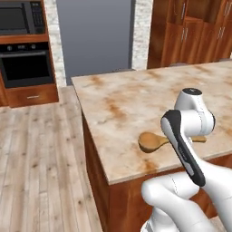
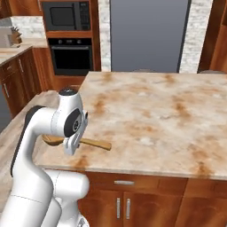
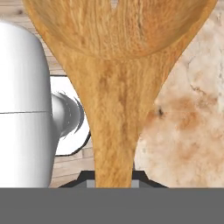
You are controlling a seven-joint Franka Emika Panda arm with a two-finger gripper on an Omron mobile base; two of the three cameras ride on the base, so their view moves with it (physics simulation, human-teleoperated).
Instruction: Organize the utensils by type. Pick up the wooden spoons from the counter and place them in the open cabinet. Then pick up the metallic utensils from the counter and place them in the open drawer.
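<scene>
A wooden spoon (image 3: 118, 87) sits pinched between the robot's fingers (image 3: 113, 180), which close on its handle just below the bowl — the hand view looks straight up the handle, with the round bowl filling the top of the picture and the marbled table (image 3: 188, 131) to the right. From the left base view the spoon's bowl (image 1: 152, 141) shows near the table's front edge, its handle running right behind the white arm (image 1: 188, 136), with the tip poking out past the wrist; whether it is resting on the stone or just lifted off cannot be told. The right base view has the same spoon (image 2: 95, 143) close to the table's near left corner, its bowl partly hidden by the arm (image 2: 66, 122) and the handle pointing right. The table (image 1: 136, 99) is beige stone with rusty streaks over reddish-brown fronts, a drawer (image 2: 124, 182) with a silver bar handle shut below the edge. Behind stand a wall oven (image 2: 71, 55) with a microwave (image 2: 65, 15) above — and tall wood cabinets (image 1: 195, 31) at the far right.
</scene>
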